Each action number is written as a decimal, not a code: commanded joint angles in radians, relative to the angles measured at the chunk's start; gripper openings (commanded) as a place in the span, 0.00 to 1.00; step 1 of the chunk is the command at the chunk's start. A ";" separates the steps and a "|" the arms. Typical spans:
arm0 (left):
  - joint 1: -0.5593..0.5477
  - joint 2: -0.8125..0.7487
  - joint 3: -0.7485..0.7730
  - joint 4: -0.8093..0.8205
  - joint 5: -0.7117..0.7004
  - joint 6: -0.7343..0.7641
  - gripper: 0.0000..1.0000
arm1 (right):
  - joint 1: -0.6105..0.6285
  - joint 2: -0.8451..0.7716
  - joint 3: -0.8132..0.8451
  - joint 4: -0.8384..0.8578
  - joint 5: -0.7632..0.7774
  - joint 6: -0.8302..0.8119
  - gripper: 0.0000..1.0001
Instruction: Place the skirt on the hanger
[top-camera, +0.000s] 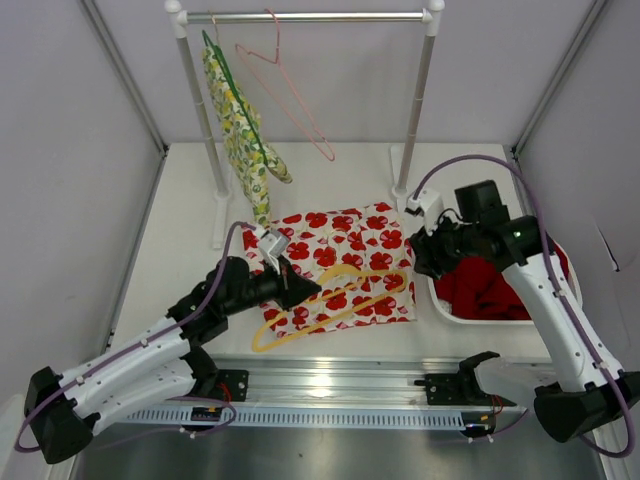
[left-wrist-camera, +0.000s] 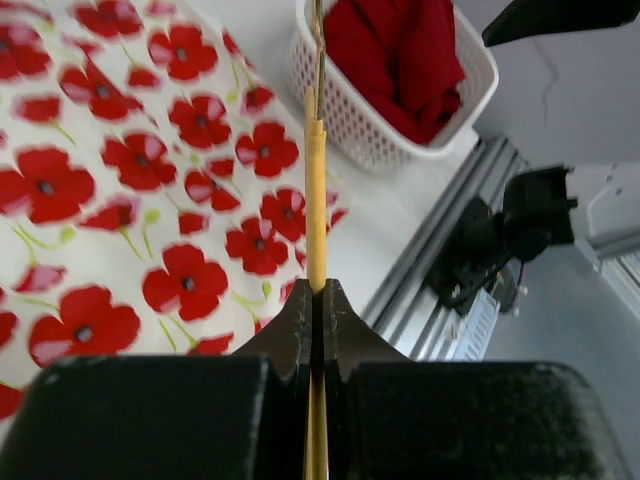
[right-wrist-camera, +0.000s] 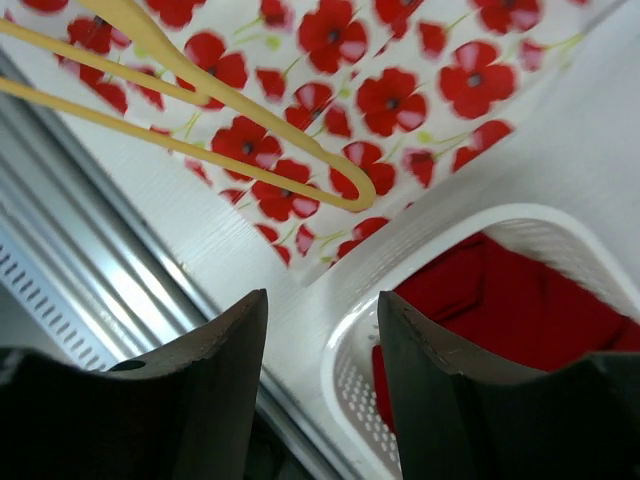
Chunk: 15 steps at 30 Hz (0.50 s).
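- The skirt (top-camera: 345, 235), white with red poppies, lies spread flat on the table (top-camera: 180, 220), in the middle of it and just in front of the clothes rack (top-camera: 300, 17).
- A yellow hanger (left-wrist-camera: 316, 200) sits across the near half of the skirt, with its wide end pointing toward the basket (right-wrist-camera: 352, 395) on the right.
- The left gripper (top-camera: 300, 288) is over the skirt's near left part. Its fingers are pressed together on the thin yellow bar of the hanger, which runs straight out from between the tips in the wrist view.
- From overhead I cannot tell whether the hanger is lifted off the cloth or resting on it.
- The poppy fabric fills the area under and ahead of the left gripper, so the skirt is directly below it. The fingers themselves grip only the hanger.
- The right gripper (right-wrist-camera: 320, 300) has its fingers spread apart with nothing between them.
- It hangs above the gap where the skirt's near right corner meets the basket's rim. The hanger's rounded end is just ahead of it.
- The basket stands just beside the skirt's right edge and holds a bundled red cloth (top-camera: 490, 290).
- On the rack behind, a green and yellow floral garment (top-camera: 245, 140) hangs at the left, and a bare pink hanger (top-camera: 290, 90) hangs near it.
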<state>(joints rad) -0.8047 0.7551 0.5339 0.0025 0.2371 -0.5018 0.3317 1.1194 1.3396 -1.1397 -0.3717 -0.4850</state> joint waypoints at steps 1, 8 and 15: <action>-0.045 -0.004 -0.025 0.194 0.027 -0.075 0.00 | 0.043 0.006 -0.071 0.035 0.063 0.051 0.53; -0.070 0.004 -0.107 0.275 0.088 -0.107 0.00 | 0.047 0.042 -0.198 0.070 0.051 0.062 0.53; -0.116 0.088 -0.172 0.385 0.088 -0.144 0.00 | 0.075 0.049 -0.221 0.071 0.085 0.057 0.54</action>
<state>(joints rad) -0.8955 0.8173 0.3866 0.2554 0.3008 -0.6067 0.3885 1.1736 1.1107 -1.0943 -0.3111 -0.4374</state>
